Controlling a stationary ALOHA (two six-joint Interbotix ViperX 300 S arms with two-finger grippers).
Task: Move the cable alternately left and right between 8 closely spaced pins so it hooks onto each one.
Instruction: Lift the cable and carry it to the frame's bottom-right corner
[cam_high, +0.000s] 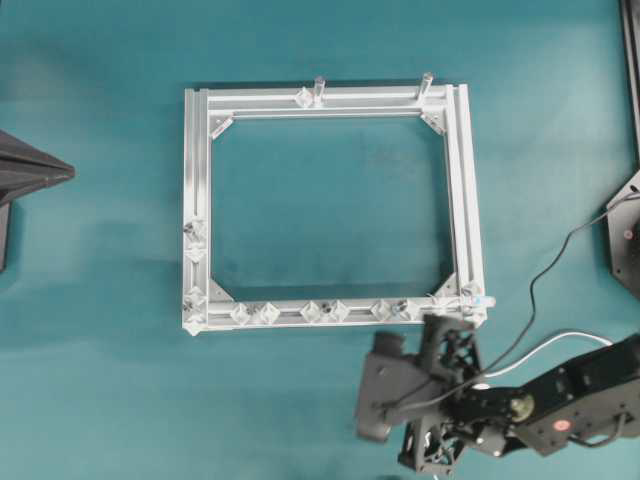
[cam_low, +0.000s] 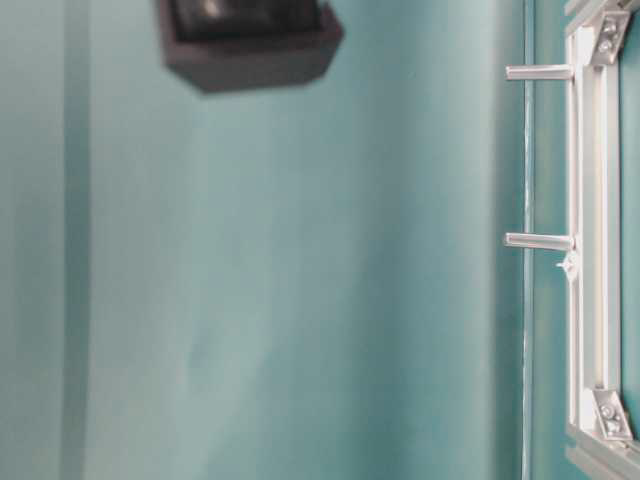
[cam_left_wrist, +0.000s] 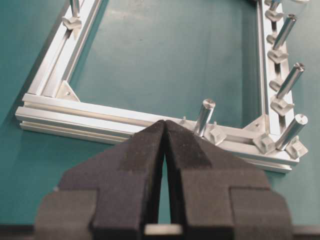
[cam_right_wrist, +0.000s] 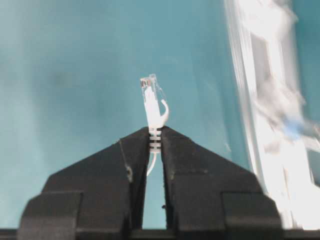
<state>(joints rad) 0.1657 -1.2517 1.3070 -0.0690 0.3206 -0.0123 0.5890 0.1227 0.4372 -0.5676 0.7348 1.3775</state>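
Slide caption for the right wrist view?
Right gripper pinches the cable just behind its plug, beside the blurred aluminium frame.

No words, numbers, labels or signs to read anywhere.
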